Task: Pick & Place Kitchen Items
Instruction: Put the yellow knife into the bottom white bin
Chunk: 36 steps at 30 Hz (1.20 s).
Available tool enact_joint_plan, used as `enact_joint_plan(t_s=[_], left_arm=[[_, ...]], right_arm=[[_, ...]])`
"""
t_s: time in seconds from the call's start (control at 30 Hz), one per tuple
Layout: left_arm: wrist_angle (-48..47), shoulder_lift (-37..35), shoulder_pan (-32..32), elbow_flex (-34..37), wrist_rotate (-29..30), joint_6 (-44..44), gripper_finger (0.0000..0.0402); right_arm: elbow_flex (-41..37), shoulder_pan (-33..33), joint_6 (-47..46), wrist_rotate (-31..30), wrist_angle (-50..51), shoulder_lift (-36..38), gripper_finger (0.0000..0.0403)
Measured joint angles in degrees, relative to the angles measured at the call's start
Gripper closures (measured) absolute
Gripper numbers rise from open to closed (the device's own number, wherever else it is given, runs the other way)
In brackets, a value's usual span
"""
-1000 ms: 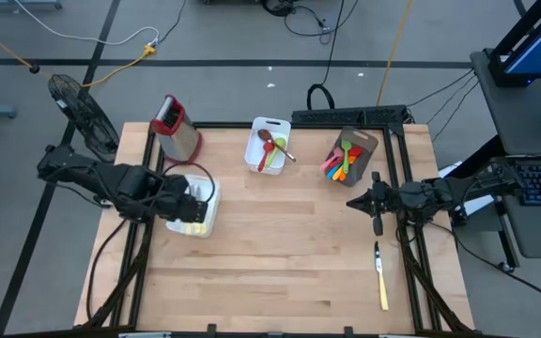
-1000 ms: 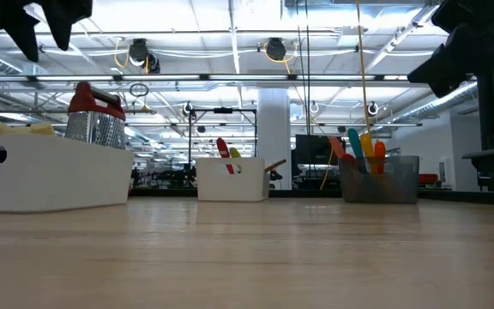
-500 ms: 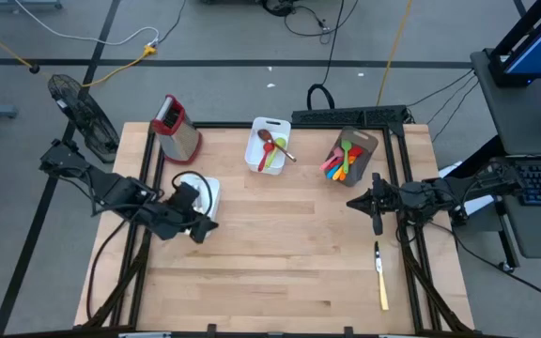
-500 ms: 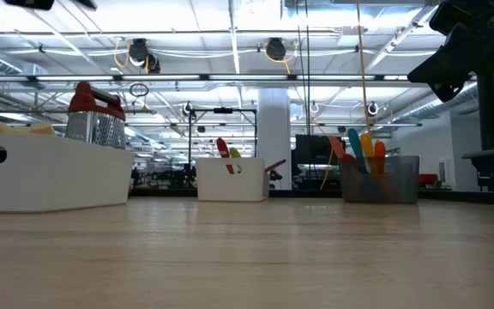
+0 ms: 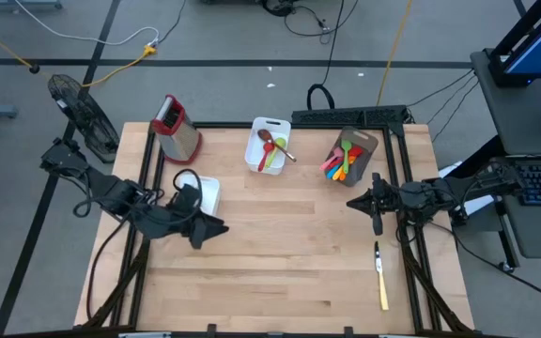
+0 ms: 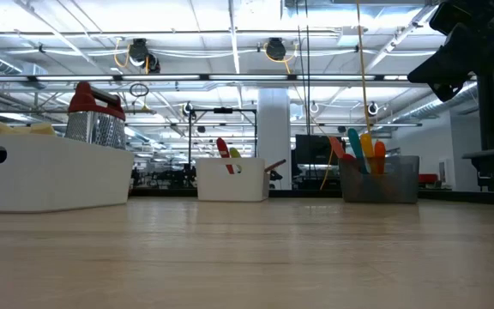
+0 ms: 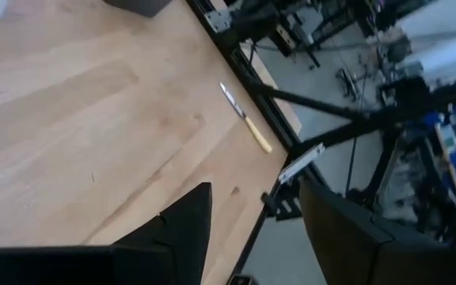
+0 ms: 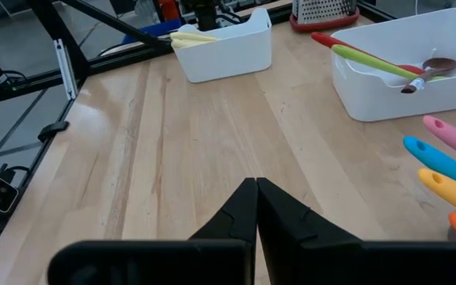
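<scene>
Since the knife (image 5: 380, 276) lay alone on the desk (image 5: 280, 263), well apart from the holder (image 5: 349, 153) where the spatulas stood, the left hand (image 5: 212, 228), spread and empty, faced it; the right hand (image 5: 375, 211) waited pressed together near the holder.

Light wooden table top (image 7: 77, 134) filling upper left of frame, cream-handled knife with silver blade (image 7: 246, 119) lying near its edge at centre, left gripper (image 7: 256, 229) with 2 dark fingers parted along the bottom, empty

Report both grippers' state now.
Left gripper: open, holding nothing, above the table.
Right gripper: shut, empty, near the table's right side.
</scene>
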State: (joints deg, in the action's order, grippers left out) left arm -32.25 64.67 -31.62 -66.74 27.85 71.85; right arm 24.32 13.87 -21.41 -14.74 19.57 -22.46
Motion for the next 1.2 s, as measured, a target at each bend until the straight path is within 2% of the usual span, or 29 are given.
enact_joint_plan(t_s=[0.17,0.37,0.57,0.83,1.07,1.2], left_arm=[[0.1,0.0,0.0,0.0,3.1,1.6,0.0199],[2.8,0.0,0.0,0.0,5.0,-7.3,0.0204],[2.9,0.0,0.0,0.0,5.2,-12.1,0.0197],[2.5,0.0,0.0,0.0,5.6,-15.8,0.0206],[2.5,0.1,0.0,0.0,5.7,-17.3,0.0197],[7.8,0.1,0.0,3.4,5.4,-18.1,0.0202]], right_arm=[[0.0,0.0,0.0,0.0,0.0,0.0,0.0399],[0.0,0.0,1.8,0.0,0.0,0.0,0.0399],[0.0,0.0,2.6,0.0,0.0,0.0,0.0399],[0.0,0.0,2.6,0.0,0.0,0.0,0.0399],[0.0,0.0,2.6,0.0,0.0,0.0,0.0399],[0.0,0.0,2.6,0.0,0.0,-0.1,0.0399]])
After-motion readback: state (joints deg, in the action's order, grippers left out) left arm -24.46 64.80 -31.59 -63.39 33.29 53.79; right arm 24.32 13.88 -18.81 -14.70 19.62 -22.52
